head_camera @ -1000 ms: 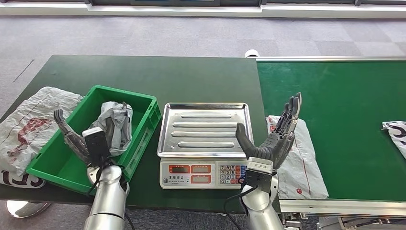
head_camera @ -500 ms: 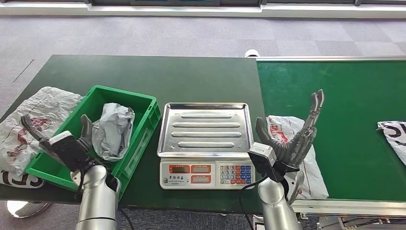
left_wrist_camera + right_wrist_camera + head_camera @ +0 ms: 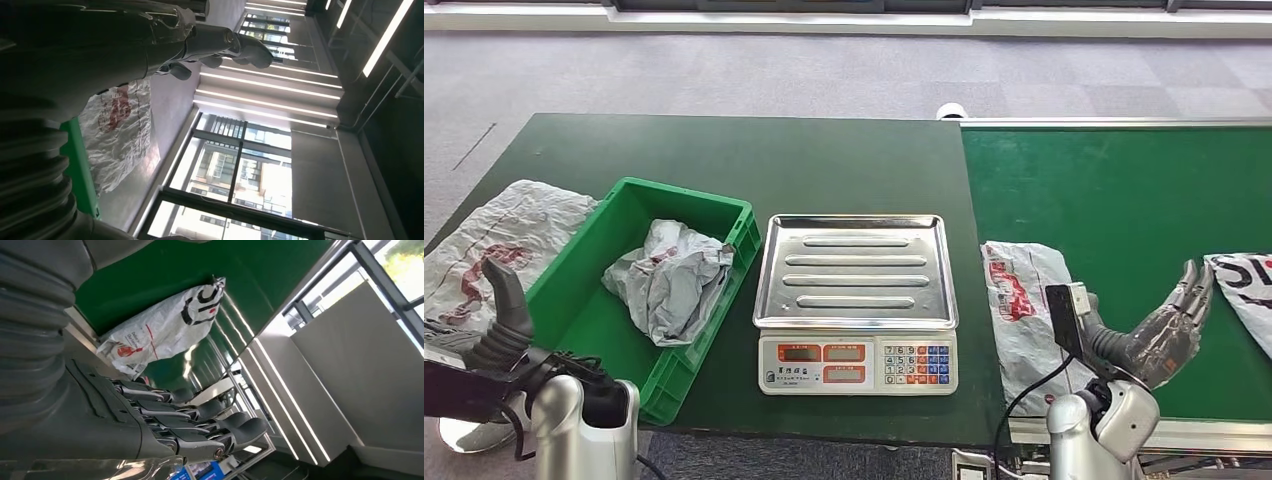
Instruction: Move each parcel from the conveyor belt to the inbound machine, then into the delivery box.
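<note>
parcel (image 3: 1027,310) on belt (image 3: 1124,200) | just L of R hand (image 3: 1164,325) | hand empty

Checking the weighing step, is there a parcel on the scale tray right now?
No, the steel scale tray is bare; the nearest parcel lies on the belt beside it.

The head view looks forward and down from high on the robot, taking in the table (image 3: 724,150) at left, the scale (image 3: 856,300) at centre and the conveyor belt (image 3: 1124,200) at right. The left wrist view sits close behind the left hand (image 3: 125,45), turned sideways, facing windows and ceiling lights. The right wrist view, equally close behind the right hand (image 3: 150,425), shares the belt's right-edge parcel (image 3: 165,330) with the head view.
</note>
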You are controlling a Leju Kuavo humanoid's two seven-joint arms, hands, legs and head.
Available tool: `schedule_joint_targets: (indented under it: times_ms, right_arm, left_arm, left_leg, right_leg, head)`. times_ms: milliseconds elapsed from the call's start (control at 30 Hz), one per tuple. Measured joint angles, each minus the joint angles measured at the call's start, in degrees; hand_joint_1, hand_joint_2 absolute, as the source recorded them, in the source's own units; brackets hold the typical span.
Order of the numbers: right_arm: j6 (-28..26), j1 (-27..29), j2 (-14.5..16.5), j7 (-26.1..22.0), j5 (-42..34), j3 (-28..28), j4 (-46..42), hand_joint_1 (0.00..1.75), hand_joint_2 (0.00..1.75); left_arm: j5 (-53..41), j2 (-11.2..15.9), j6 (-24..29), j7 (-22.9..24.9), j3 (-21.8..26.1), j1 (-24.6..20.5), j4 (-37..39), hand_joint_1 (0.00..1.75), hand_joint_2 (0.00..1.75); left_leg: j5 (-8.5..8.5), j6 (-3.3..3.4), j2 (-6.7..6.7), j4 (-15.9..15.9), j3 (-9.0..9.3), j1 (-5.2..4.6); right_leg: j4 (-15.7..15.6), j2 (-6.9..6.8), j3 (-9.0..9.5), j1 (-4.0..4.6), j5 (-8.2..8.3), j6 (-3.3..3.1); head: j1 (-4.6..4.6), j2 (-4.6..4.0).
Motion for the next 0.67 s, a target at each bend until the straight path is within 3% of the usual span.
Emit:
schedule_joint_targets:
  times_ms: [300,567,667]
  right_arm:
    - [7.83,0.08,-2.59,7.39,2.75,-0.76,2.69,0.0,1.75]
    - [22.76,-1.06,-5.04,4.84,-8.51,-0.77,7.11,0.0,1.75]
    - [25.22,-1.7,-5.79,3.76,-10.88,-0.77,8.92,0.0,1.75]
  left_arm:
    - [1.57,0.34,-1.68,0.03,-2.62,4.15,-4.02,0.0,1.75]
    - [1.02,0.39,-3.03,0.04,-2.82,6.28,-5.2,0.0,1.75]
    - [0.84,0.39,-3.08,0.04,-2.82,6.37,-5.2,0.0,1.75]
  left_leg:
    - [0.0,0.0,0.01,0.0,0.01,0.0]
    - [-0.02,0.04,0.01,0.0,-0.01,-0.02]
    - [0.0,0.05,0.01,0.0,-0.01,-0.03]
  right_leg:
    - [0.0,0.01,0.0,0.01,0.0,0.0]
    - [0.0,0.01,0.01,0.01,0.0,0.02]
    - [0.0,-0.01,0.01,0.01,0.0,0.03]
  head:
    - [0.01,0.0]
    - [0.01,0.0]
    - [0.01,0.0]
